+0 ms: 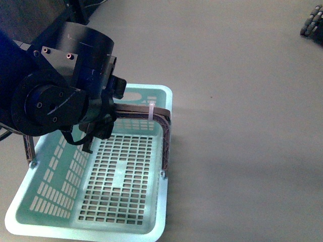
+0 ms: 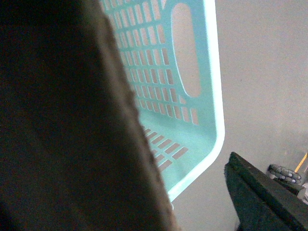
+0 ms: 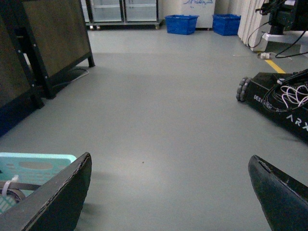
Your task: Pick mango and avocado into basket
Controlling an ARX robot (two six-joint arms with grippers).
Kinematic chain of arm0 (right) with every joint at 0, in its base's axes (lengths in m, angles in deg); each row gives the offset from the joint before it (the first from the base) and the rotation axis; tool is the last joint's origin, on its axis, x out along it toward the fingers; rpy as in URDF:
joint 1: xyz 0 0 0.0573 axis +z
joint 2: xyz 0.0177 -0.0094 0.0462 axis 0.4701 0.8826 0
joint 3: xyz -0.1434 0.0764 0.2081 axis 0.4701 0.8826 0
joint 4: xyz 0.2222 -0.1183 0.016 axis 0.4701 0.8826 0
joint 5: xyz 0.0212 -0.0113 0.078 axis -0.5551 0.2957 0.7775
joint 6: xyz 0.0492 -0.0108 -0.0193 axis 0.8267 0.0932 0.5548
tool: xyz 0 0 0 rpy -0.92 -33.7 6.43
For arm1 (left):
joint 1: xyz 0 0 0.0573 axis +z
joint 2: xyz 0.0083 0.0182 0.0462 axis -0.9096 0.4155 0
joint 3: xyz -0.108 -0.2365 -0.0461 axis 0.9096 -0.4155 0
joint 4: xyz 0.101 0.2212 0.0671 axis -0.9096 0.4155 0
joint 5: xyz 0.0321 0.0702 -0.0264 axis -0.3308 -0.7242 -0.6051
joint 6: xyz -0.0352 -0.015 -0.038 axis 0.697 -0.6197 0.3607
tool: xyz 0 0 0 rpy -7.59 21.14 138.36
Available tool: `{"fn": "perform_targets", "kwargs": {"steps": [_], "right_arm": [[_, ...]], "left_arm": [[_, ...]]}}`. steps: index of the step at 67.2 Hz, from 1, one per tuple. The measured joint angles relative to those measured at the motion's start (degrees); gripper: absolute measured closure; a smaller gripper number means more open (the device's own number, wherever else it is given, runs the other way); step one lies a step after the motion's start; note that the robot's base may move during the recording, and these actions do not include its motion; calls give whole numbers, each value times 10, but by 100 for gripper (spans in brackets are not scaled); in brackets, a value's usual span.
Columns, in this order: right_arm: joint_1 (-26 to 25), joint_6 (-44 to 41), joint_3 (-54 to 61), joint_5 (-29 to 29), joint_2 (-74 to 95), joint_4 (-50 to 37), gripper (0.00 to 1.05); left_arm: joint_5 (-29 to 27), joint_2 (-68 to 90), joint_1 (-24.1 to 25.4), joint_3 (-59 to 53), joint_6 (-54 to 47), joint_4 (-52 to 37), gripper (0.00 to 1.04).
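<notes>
Lettering "ARX" on wheeled base beyond wide-open right gripper; left gripper wide too, above basket.

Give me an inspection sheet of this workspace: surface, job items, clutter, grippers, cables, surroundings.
Surface: grey floor, bare around the basket.
Job's things: basket upright on the floor, its visible part empty; mango and avocado, nothing seen.
Clutter: nothing seen.
Grippers: left gripper open over the basket, holding nothing; right gripper open over bare floor, holding nothing.
Cables: loose bundle on a neighbouring wheeled base.
Surroundings: blue crates, glass-door cabinets, dark panels.
</notes>
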Motion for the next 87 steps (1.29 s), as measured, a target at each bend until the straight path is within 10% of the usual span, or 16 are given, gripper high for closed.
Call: {"fn": "perform_targets", "kwargs": {"steps": [12, 48, 87], "right_arm": [[0, 0, 0, 0, 0, 0, 9], [0, 0, 0, 0, 0, 0, 9], [0, 0, 0, 0, 0, 0, 9]], "left_arm": [[5, -22, 7, -17, 13, 23, 91], [-20, -468, 50, -258, 25, 111, 91], [-26, -814, 108, -221, -19, 367, 91]]}}
